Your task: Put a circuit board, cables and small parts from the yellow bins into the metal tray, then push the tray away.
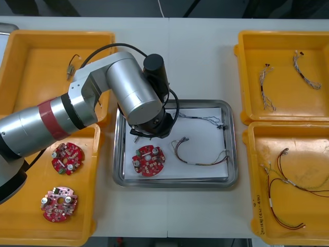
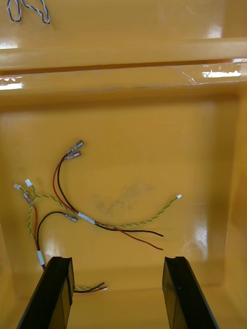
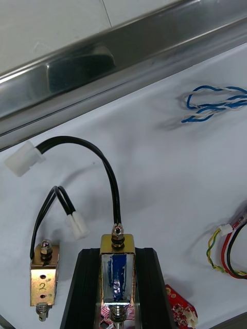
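small metal part [image 3: 117,270] in left claw [image 3: 118,253], over tray [image 3: 128,51]

Flat on the white liner of the metal tray [image 1: 232,149]: a round red circuit board [image 1: 149,160] at the near left, a red and yellow cable [image 1: 198,157] looped beside it, a twisted blue and white cable [image 3: 213,103] farther back. One small metal part [image 3: 117,272] with a black lead pinched between the left gripper's [image 3: 117,252] fingers, a second part [image 3: 43,277] lying just beside it. Out in the yellow bins [image 1: 31,46]: two more boards [image 1: 67,157], another small part [image 1: 71,66], loose cables [image 1: 288,185] on the right side.
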You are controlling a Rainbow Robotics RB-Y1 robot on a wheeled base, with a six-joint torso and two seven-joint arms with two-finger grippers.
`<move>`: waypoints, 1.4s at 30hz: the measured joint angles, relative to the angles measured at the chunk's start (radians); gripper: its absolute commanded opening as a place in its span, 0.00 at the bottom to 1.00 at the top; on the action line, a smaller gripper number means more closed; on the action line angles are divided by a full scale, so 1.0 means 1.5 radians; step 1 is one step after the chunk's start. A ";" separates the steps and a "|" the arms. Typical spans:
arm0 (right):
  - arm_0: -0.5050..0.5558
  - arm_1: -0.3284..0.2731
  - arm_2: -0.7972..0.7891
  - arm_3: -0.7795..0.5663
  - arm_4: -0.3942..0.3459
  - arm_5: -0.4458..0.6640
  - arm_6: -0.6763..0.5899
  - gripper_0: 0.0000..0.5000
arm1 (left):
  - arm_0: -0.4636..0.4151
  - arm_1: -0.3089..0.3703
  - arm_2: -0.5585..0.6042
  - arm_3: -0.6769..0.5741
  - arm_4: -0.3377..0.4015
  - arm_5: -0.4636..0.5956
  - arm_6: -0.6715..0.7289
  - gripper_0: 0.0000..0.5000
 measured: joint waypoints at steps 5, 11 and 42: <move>0.002 0.000 0.000 0.000 0.000 0.000 0.000 1.00 | 0.000 0.000 -0.001 0.000 0.000 -0.001 0.000 0.09; 0.006 0.000 0.000 0.000 0.000 0.000 0.000 1.00 | 0.000 0.000 -0.001 0.000 0.000 -0.002 0.000 1.00; 0.011 0.000 0.003 -0.002 -0.019 0.000 -0.004 1.00 | -0.002 0.001 0.177 -0.042 0.049 0.141 0.000 1.00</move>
